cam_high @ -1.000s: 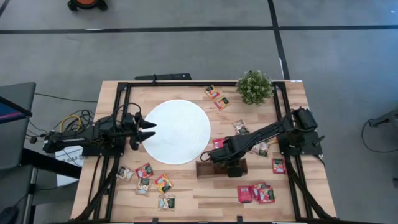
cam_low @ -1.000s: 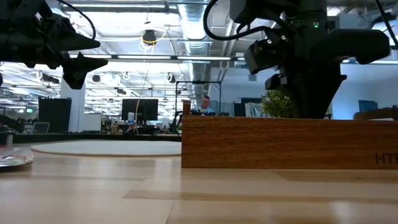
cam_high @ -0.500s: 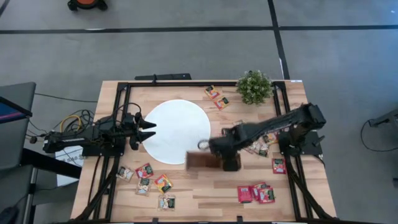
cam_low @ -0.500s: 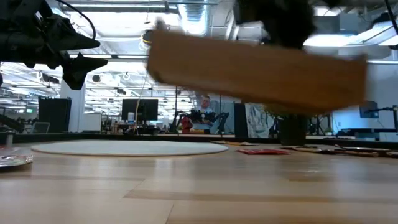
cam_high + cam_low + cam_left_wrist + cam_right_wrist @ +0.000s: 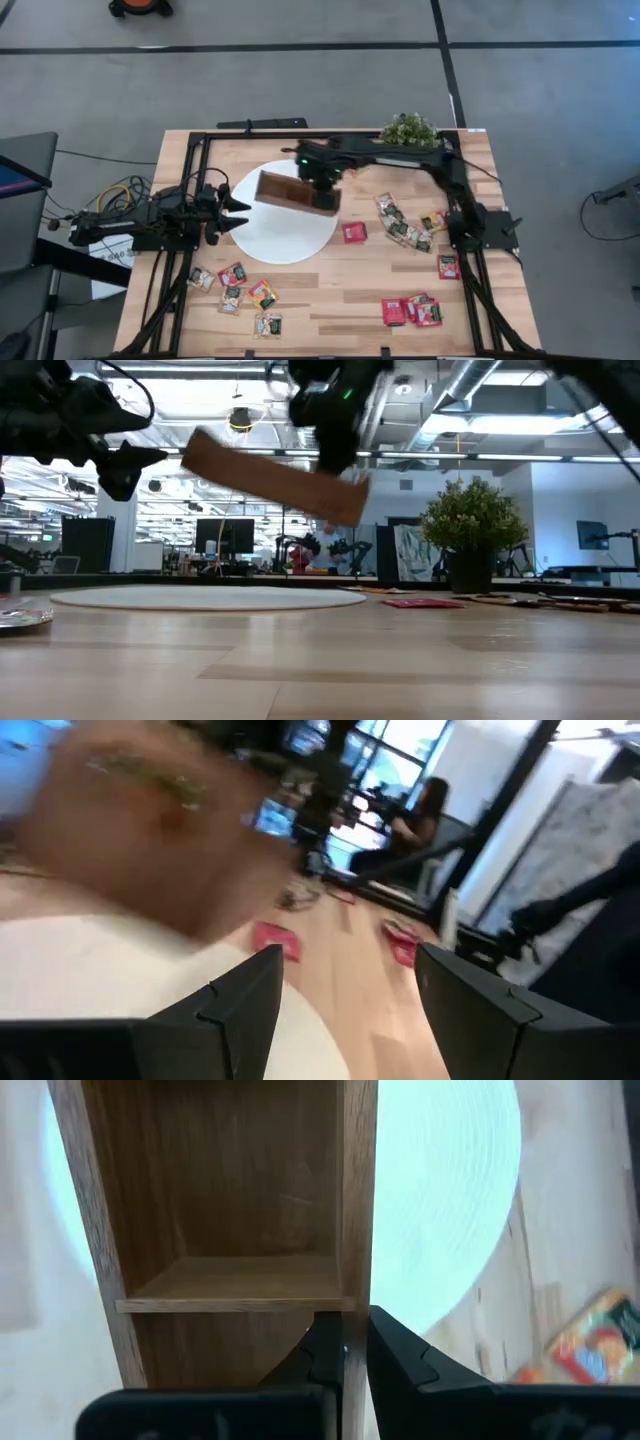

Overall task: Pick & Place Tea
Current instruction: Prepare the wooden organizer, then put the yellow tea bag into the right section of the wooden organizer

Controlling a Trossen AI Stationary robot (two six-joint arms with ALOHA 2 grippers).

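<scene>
The brown wooden three-compartment tray (image 5: 295,192) hangs tilted in the air above the white disc (image 5: 270,235), in my right gripper (image 5: 323,186), which is shut on it. The low view shows the tray (image 5: 275,478) well clear of the table. Tea sachets lie flat on the table in groups: near left (image 5: 236,286), right of the disc (image 5: 403,224), near right (image 5: 411,312) and far (image 5: 348,156), and a single red one (image 5: 354,232) lies by the disc's edge. My left gripper (image 5: 236,210) waits open at the disc's left rim. My right gripper pinches one long side wall of the tray (image 5: 358,1230), with one finger (image 5: 322,1348) inside a compartment and the other (image 5: 400,1352) outside. The fingers come from above, pointing down. The tray is lifted clear and hangs tilted, its left end higher in the low view.
A small green potted plant (image 5: 408,132) stands at the far right of the table. A black frame (image 5: 200,150) runs along the table's edges. Bare wood lies near the middle of the table's near side (image 5: 330,290). A person sits in the room beyond the table (image 5: 425,805).
My right arm has lifted the tray off the table's near middle and swung it up, toward the far and left edges, over the white disc. The tray has turned about and tipped. Sachets right of the disc, hidden before by the arm, now show. My left arm has kept still.
</scene>
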